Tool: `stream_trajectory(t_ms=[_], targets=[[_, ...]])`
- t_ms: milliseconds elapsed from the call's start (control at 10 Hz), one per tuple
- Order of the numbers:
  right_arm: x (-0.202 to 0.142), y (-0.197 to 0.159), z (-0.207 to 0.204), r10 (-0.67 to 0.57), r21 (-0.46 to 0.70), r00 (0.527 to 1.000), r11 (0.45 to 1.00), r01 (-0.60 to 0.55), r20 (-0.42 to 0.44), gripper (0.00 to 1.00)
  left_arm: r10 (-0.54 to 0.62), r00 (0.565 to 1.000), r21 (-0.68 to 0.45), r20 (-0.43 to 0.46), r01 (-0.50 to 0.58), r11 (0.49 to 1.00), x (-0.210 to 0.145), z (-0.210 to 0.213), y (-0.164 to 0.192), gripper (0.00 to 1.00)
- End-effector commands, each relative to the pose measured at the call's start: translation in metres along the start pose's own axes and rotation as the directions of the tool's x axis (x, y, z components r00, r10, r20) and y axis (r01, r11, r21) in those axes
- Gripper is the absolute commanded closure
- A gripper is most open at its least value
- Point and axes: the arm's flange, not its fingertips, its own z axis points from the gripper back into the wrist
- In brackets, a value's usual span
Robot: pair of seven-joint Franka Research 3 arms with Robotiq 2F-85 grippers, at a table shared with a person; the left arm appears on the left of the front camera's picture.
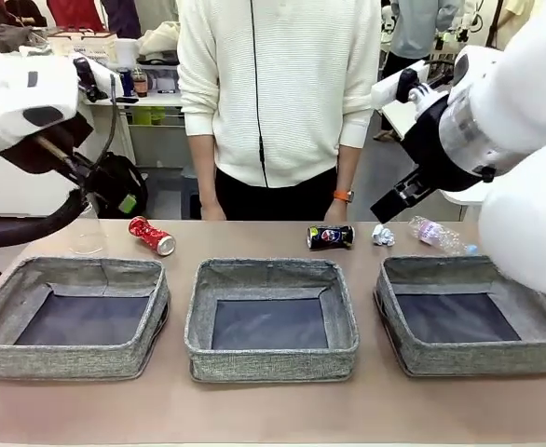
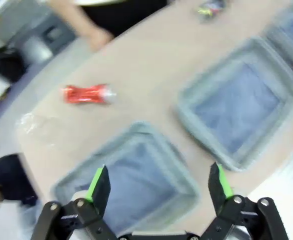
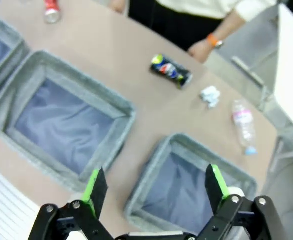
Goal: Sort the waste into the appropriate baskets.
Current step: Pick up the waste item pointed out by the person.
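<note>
Tan tabletop [image 1: 254, 410], red can [image 1: 151, 236] lying diagonally, dark-blue can [image 1: 330, 237] lying sideways

table [image 1: 254, 410]: tan | person [image 1: 287, 93]: white sweater, far side | wristband [image 1: 344, 196]: orange

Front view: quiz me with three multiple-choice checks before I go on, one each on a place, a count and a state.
1. The red can lies: A in a basket; B on the table behind the left basket; C in the person's hand.
2. How many baskets stand on the table: A two; B three; C four.
3. The baskets are: A empty; B holding cans; C tipped over.
Answers: B, bare tabletop shows around it; B, three stand in a row; A, only dark bottoms show.
</note>
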Motion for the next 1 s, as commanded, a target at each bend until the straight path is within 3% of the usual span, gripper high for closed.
stream_trajectory(t_ms=[0,100,200,400,500,700,800,900], targets=[[-0.030,-0.009,0.018,-0.200,0.357,0.976,0.908,0.218,-0.087,0.00,0.094,0.960,-0.557,-0.263,-0.231,0.798,-0.013,0.042,0.006,0.00],[-0.040,-0.017,0.033,-0.344,0.477,0.935,0.809,0.343,-0.090,0.00,0.019,0.938,-0.761,-0.346,-0.293,0.579,-0.022,0.063,0.018,0.00],[-0.050,-0.024,0.046,-0.470,0.630,0.879,0.661,0.407,-0.075,0.00,0.044,0.927,-0.819,-0.373,-0.352,0.454,-0.032,0.075,0.033,0.00],[-0.086,-0.052,0.060,-0.683,0.776,0.713,0.360,0.518,-0.159,0.00,0.137,0.956,-0.931,-0.259,-0.284,0.227,-0.062,0.090,0.068,0.00],[-0.114,-0.073,0.059,-0.752,0.810,0.628,0.232,0.539,-0.202,0.00,0.245,0.949,-0.963,-0.197,-0.234,0.131,-0.083,0.092,0.089,0.00],[-0.166,-0.121,0.054,-0.860,0.866,0.466,0.056,0.496,-0.211,0.00,0.449,0.874,-0.963,-0.184,-0.252,0.097,-0.140,0.099,0.132,0.00],[-0.182,-0.138,0.050,-0.900,0.859,0.393,0.041,0.510,-0.190,0.00,0.438,0.863,-0.941,-0.251,-0.324,0.099,-0.160,0.099,0.140,0.00],[-0.189,-0.149,0.042,-0.919,0.844,0.353,0.045,0.534,-0.174,0.00,0.434,0.840,-0.910,-0.325,-0.402,0.098,-0.167,0.094,0.145,0.00]])
